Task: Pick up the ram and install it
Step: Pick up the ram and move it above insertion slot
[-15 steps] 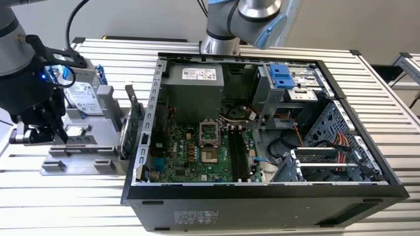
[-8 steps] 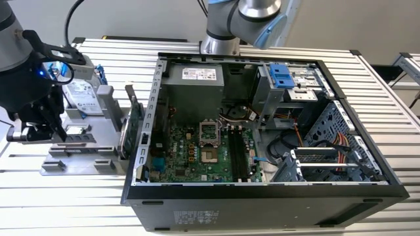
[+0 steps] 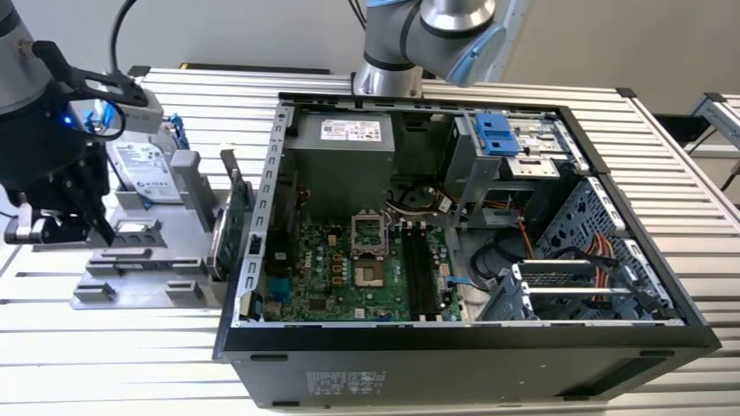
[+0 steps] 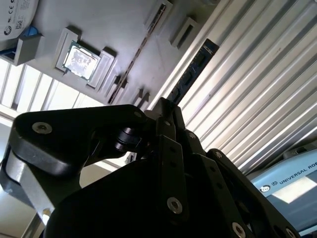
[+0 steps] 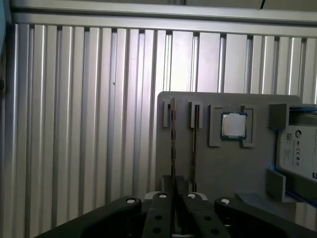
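Observation:
The ram (image 4: pixel 193 69) is a narrow dark stick with black chips, sticking out from between my fingertips in the second wrist view. In the first wrist view it shows edge-on as a thin strip (image 5: pixel 172 144) running up from the fingers. My gripper (image 5: pixel 173 187) is shut on it near its middle. In the exterior view the gripper (image 3: pixel 72 218) hangs at the exterior view's left, beside the grey parts fixture (image 3: pixel 139 260) and well away from the open computer case (image 3: pixel 463 334). The dark memory slots (image 3: pixel 422 277) lie on the green motherboard inside the case.
The fixture holds a processor chip (image 5: pixel 233 124), a hard drive in a blue frame (image 3: pixel 145 169), an upright green card (image 3: pixel 237 221) and another thin stick (image 5: pixel 194 144) in a slot. The arm's base (image 3: pixel 387 78) stands behind the case. The table (image 3: pixel 104 347) is ribbed metal.

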### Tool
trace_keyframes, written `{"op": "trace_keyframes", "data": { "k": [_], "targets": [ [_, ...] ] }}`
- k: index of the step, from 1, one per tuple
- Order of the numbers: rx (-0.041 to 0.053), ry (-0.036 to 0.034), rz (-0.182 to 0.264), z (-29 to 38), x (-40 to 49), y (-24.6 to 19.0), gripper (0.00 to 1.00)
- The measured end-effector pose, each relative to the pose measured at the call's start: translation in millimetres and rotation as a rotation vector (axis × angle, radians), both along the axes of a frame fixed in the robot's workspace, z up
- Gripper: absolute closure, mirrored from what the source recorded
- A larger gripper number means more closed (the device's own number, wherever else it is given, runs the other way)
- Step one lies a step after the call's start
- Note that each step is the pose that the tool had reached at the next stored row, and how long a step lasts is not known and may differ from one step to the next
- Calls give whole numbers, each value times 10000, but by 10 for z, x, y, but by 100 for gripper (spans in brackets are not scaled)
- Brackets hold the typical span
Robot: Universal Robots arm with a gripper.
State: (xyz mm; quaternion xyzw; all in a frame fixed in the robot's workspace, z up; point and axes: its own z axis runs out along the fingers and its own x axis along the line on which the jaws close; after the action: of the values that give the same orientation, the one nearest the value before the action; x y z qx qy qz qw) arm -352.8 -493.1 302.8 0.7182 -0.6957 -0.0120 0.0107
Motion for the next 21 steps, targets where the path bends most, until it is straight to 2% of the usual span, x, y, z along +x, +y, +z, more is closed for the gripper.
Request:
{"op": "trace_keyframes", "data": {
  "k": [21],
  "targets": [
    [0,1,0,141,0,0,100]
  ]
}}
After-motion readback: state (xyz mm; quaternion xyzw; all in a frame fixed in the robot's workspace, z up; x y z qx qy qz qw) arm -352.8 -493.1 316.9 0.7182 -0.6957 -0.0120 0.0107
